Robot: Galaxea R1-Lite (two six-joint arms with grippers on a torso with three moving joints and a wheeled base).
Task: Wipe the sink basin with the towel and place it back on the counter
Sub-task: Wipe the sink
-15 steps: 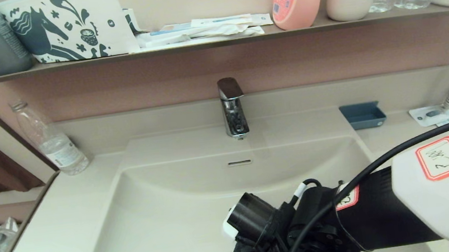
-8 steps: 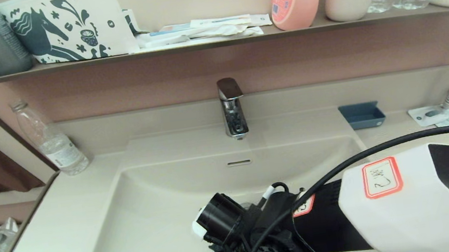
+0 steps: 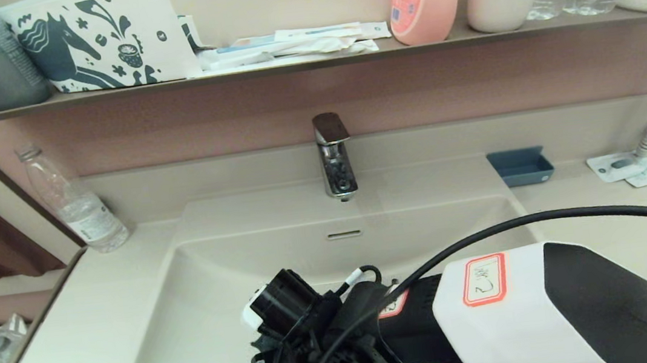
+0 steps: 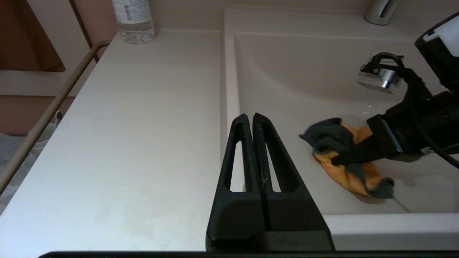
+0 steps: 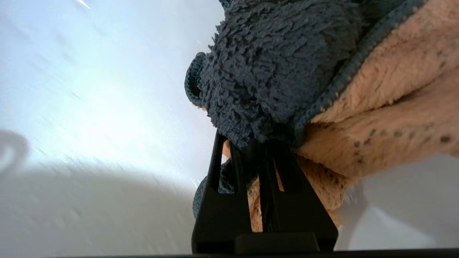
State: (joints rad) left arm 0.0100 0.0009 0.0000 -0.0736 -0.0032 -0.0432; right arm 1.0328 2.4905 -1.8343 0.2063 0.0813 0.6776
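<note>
While wiping: right hand (image 4: 349,152) clamped on towel (image 4: 353,168), pressed to sink basin (image 4: 287,71) floor.
Handling: soft, light, bunches; pinch mid-fold.
Left hand (image 4: 251,120): closed, empty, above worktop (image 4: 125,125).

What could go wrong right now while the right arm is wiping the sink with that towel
1. The right gripper pinches only a bunched fold of the towel; dragging across the sink basin could pull the cloth loose.
2. The raised chrome drain plug sits close beside the wrist and its cable; a wider stroke might catch on it.
3. The left gripper is parked shut over the basin's edge, on the side nearest the towel; a long sweep that way could hit it.
</note>
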